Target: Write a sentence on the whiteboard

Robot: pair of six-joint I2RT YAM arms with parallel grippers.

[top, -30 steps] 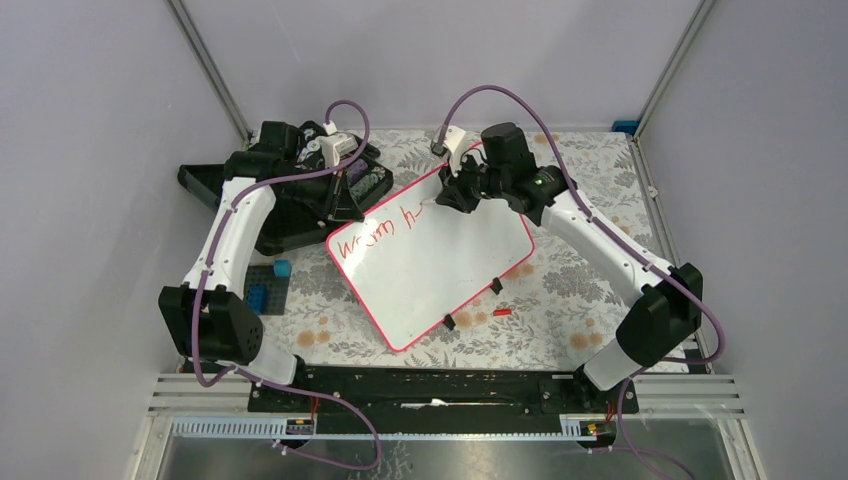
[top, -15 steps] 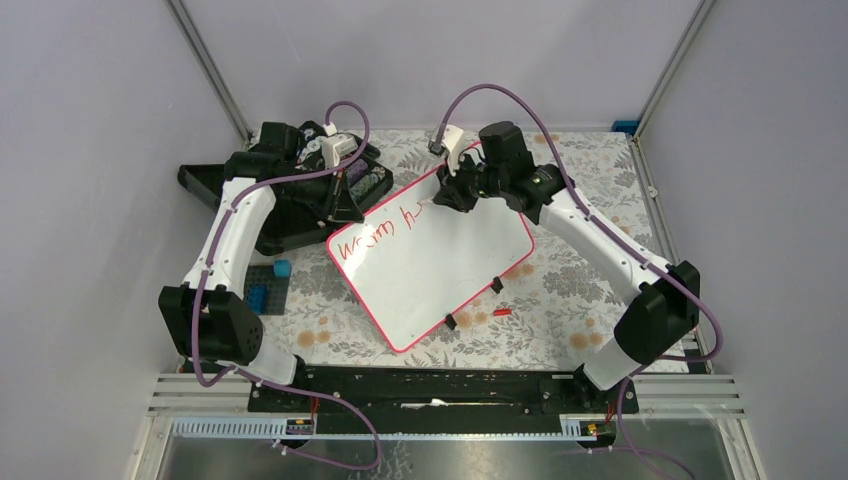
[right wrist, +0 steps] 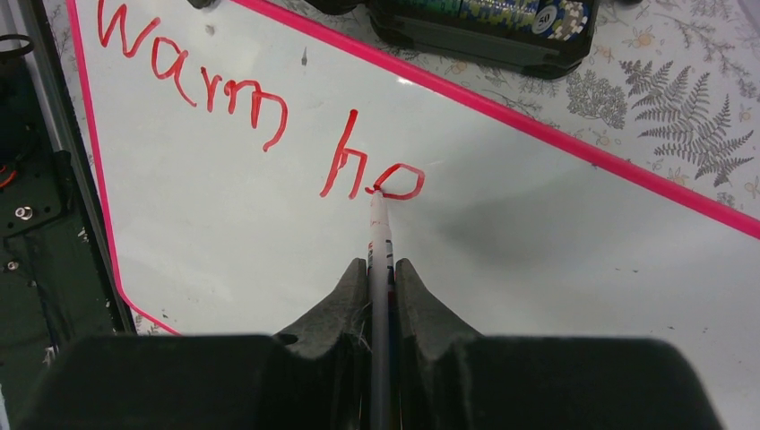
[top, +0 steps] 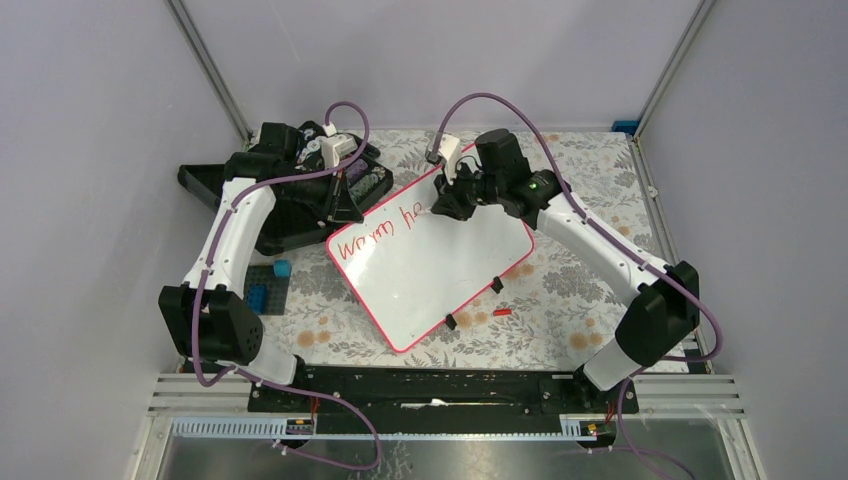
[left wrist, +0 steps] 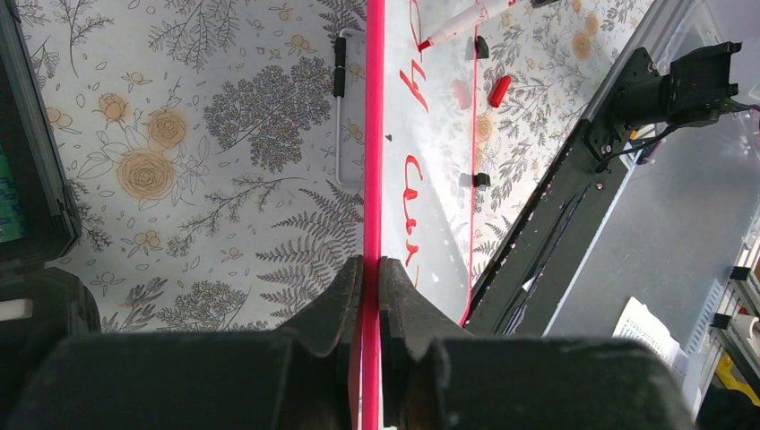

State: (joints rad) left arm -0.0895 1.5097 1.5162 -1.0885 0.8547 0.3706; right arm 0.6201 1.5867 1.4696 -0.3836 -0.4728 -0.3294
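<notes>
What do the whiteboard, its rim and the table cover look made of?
Whiteboard: glossy white sheet, likely coated plastic or melamine; faint reflections show on it. Rim: smooth pink-red, probably plastic. Table cover: matte floral print, cloth or vinyl, hard to tell.

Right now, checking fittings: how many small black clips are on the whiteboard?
2, both on the pink-rimmed white whiteboard's near-right edge: one black clip farther right, another black clip farther left. Others may be hidden.

Obstacles: black case [top: 300, 205] just beside whiteboard [top: 440, 285] far-left edge; red cap [top: 502, 312] near its near-right edge | Free: whiteboard blank near half
</notes>
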